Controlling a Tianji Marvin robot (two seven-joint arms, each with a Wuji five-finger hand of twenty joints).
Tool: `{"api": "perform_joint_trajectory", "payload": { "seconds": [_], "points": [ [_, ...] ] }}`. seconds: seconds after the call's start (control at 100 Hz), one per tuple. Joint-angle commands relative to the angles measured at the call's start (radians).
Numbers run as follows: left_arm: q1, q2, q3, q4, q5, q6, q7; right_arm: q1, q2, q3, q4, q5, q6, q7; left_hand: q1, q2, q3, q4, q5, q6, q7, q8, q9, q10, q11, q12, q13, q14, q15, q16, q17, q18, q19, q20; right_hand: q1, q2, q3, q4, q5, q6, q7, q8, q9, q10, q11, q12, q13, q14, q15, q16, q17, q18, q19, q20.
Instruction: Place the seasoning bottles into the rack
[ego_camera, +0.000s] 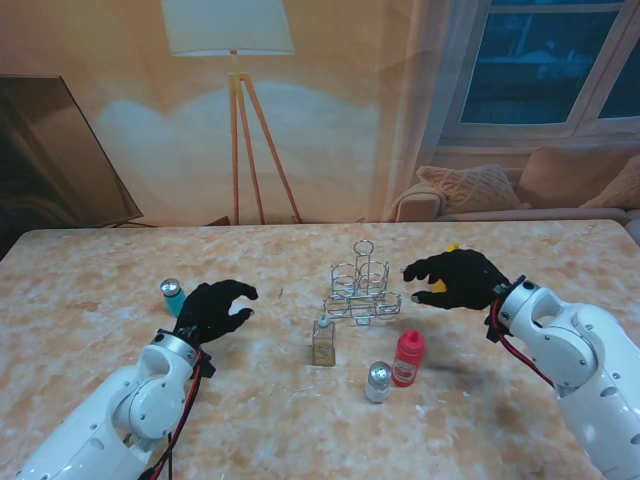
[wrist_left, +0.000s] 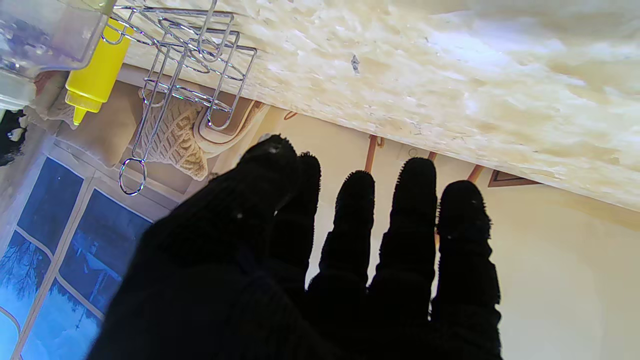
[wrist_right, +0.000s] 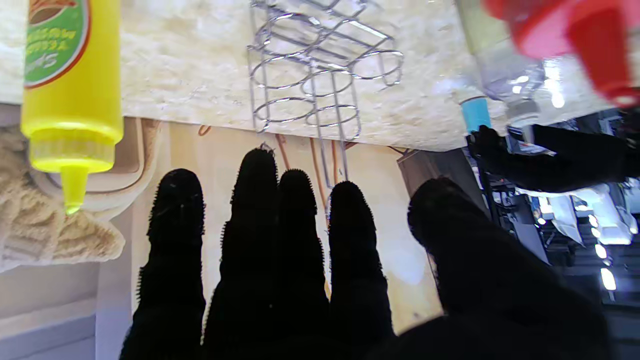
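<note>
Two gloved hands are hovering over our marble-patterned table (ego_camera: 90, 290), and neither is holding anything. Our left hand (ego_camera: 214, 310) is hanging with fingers loosely curled and apart, just right of the teal bottle (ego_camera: 173, 297), which is standing upright on our left side. Our right hand (ego_camera: 455, 279) is reaching toward the wire rack (ego_camera: 361, 289) from the right, fingers spread and bent, with the yellow bottle (ego_camera: 450, 250) mostly hiding behind it; the right wrist camera is showing that bottle standing free beside the fingers (wrist_right: 255, 210), not gripped. The rack is sitting mid-table with its rings unfilled. Nearer to us, a clear bottle (ego_camera: 323, 342) is standing just in front of the rack, and a red bottle (ego_camera: 407, 358) and a silver-capped shaker (ego_camera: 378, 382) are standing side by side.
</note>
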Motion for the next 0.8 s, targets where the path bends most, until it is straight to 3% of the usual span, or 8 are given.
{"api": "perform_joint_trajectory", "payload": {
  "seconds": [0.0,0.17,0.31,0.58,0.79],
  "points": [
    [0.005,0.000,-0.003,-0.005,-0.002,-0.003,-0.018,-0.019,0.006,0.005,-0.024,0.058,-0.017,0.061,-0.015,-0.003,0.035,-0.012,-0.013,-0.008,-0.027,-0.006,-0.013,-0.015,-0.013,-0.004,-0.022,0.015,-0.018,0.020,-0.017,0.007,-0.009,0.001,-0.026,-0.047,0.033,0.013,-0.028,0.028,-0.029,0.016,-0.044,0.021,-0.027,-0.030,-0.036,0.010,-0.030,-0.028,-0.024,-0.021,-0.028,-0.022],
    [0.006,0.001,-0.005,-0.005,0.001,-0.009,-0.023,-0.038,0.025,0.026,-0.061,0.138,-0.059,0.184,-0.028,-0.008,0.050,-0.005,-0.013,-0.008,-0.033,-0.008,-0.016,-0.019,-0.016,-0.004,-0.024,0.013,-0.020,0.019,-0.018,0.006,-0.012,0.002,-0.077,-0.096,0.043,0.005,-0.060,0.074,-0.095,0.004,-0.116,0.057,-0.084,-0.061,-0.113,0.045,-0.087,-0.072,-0.077,-0.039,-0.087,-0.055],
    [0.007,0.002,-0.007,-0.005,0.004,-0.011,-0.024,-0.045,0.038,0.031,-0.078,0.148,-0.089,0.243,-0.040,-0.012,0.064,-0.002,-0.013,-0.009,-0.035,-0.009,-0.018,-0.022,-0.017,-0.005,-0.024,0.012,-0.021,0.019,-0.017,0.004,-0.014,0.002,-0.097,-0.130,0.056,0.002,-0.085,0.089,-0.133,-0.009,-0.148,0.068,-0.112,-0.077,-0.150,0.057,-0.110,-0.093,-0.094,-0.042,-0.108,-0.073],
    [0.009,0.003,-0.010,-0.006,0.011,-0.015,-0.025,-0.045,0.052,0.018,-0.084,0.148,-0.121,0.292,-0.053,-0.018,0.086,0.004,-0.014,-0.008,-0.039,-0.012,-0.020,-0.024,-0.019,-0.006,-0.025,0.008,-0.023,0.018,-0.017,0.004,-0.017,0.002,-0.213,-0.221,0.121,-0.019,-0.124,0.085,-0.175,-0.022,-0.192,0.087,-0.138,-0.091,-0.187,0.072,-0.124,-0.116,-0.122,-0.033,-0.123,-0.097],
    [0.010,0.004,-0.013,-0.006,0.017,-0.017,-0.024,-0.039,0.057,-0.005,-0.077,0.131,-0.122,0.313,-0.066,-0.022,0.103,0.009,-0.016,-0.010,-0.041,-0.017,-0.023,-0.029,-0.020,-0.007,-0.025,0.007,-0.023,0.018,-0.016,0.004,-0.018,0.003,-0.250,-0.272,0.169,-0.030,-0.139,0.059,-0.174,-0.021,-0.201,0.096,-0.141,-0.091,-0.190,0.084,-0.119,-0.113,-0.124,-0.023,-0.122,-0.102]
  ]
}}
